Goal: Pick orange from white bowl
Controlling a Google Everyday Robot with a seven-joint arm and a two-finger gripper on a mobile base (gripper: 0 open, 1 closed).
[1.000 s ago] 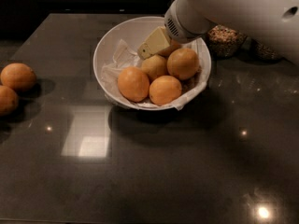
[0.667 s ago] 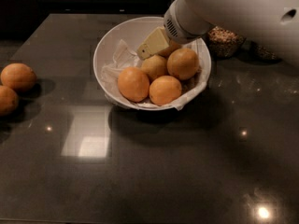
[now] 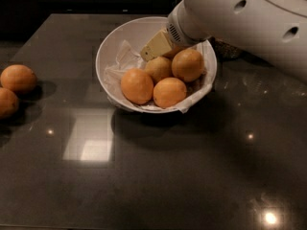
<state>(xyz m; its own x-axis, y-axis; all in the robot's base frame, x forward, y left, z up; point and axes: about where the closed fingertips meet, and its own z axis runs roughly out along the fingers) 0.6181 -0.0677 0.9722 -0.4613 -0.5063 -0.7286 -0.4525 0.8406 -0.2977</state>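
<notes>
The white bowl (image 3: pixel 111 47), lined with crumpled white paper, stands on the dark table at the upper middle. It holds several oranges. The paler, yellowish orange (image 3: pixel 158 69) lies in the middle of the bowl, towards the back. Deeper-orange ones lie around it: at the front left (image 3: pixel 137 86), front right (image 3: pixel 170 92) and right (image 3: pixel 188 64). My gripper (image 3: pixel 153 48), a beige tip on the white arm, reaches down into the bowl from the upper right. It is just above and behind the paler orange.
Two more oranges (image 3: pixel 18 78) (image 3: pixel 6 102) lie on the table at the left edge. A glass jar (image 3: pixel 226 50) stands behind the bowl on the right, mostly hidden by my white arm (image 3: pixel 249 18). The dark table (image 3: pixel 153 176) stretches out in front.
</notes>
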